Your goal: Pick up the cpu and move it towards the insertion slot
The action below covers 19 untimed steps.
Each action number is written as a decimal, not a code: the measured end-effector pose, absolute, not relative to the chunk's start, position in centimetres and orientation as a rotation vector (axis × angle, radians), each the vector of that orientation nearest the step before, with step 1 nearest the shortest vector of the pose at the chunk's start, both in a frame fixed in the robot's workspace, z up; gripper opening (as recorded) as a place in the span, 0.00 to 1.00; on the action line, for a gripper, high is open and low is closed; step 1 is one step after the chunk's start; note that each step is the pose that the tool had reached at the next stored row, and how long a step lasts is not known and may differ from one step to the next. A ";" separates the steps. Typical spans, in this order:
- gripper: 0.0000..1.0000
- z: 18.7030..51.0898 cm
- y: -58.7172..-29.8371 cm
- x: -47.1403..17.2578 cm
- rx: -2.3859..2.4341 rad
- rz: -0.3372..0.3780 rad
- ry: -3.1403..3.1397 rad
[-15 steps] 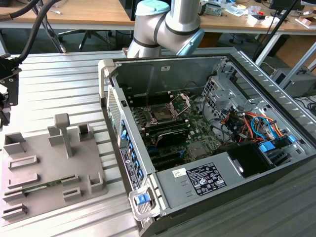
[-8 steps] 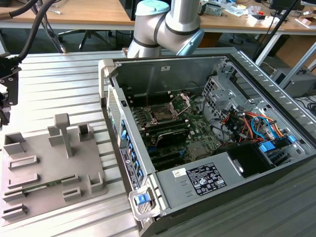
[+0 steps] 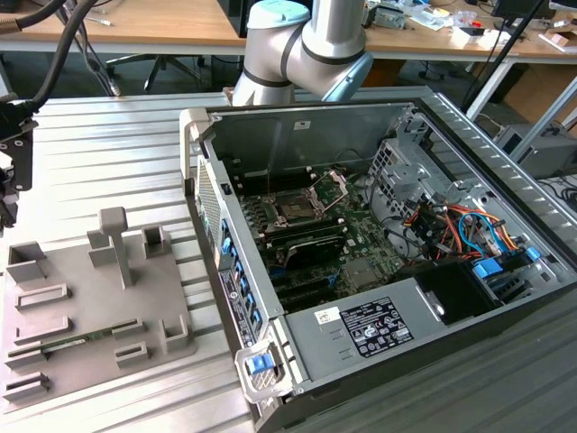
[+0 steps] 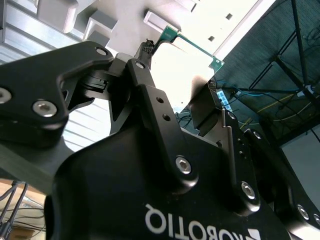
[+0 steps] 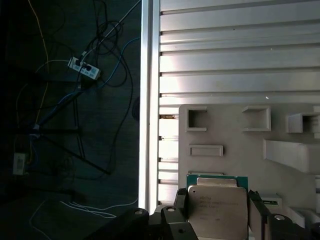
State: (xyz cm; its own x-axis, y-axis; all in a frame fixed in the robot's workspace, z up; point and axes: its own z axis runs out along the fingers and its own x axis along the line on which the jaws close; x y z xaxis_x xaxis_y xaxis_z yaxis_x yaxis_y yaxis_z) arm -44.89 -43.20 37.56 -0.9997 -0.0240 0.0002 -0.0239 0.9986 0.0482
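Gripper [image 5: 218, 222], matte black, clamps the flat square silvery cpu [image 5: 217, 205] by its edges.

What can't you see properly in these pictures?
The chip, first wrist view: the picture's edge cuts off one end.
The chip, second wrist view: the gripper hides part; glare whitens the rest.
The socket, exterior view: too small to see inside.
The tray, first wrist view: cut off by the edge.

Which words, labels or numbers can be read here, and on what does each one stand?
On the end effector body: white lettering, a maker's name, upside down, left unquoted.
On the cpu top face: fine print, too small to read.
On the white label inside the computer case: too small to read.
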 end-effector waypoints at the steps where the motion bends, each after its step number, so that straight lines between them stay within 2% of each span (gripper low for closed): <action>1: 0.55 37.6 -43.2 -44.9 0.038 -0.076 -3.140; 19: 0.55 38.0 -43.2 -44.9 0.038 -0.076 -3.140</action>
State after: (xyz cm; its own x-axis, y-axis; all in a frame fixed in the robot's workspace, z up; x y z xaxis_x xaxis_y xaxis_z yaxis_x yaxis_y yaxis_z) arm -44.89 -43.20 37.99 -0.9997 -0.0240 0.0003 -0.0239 0.9986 0.0482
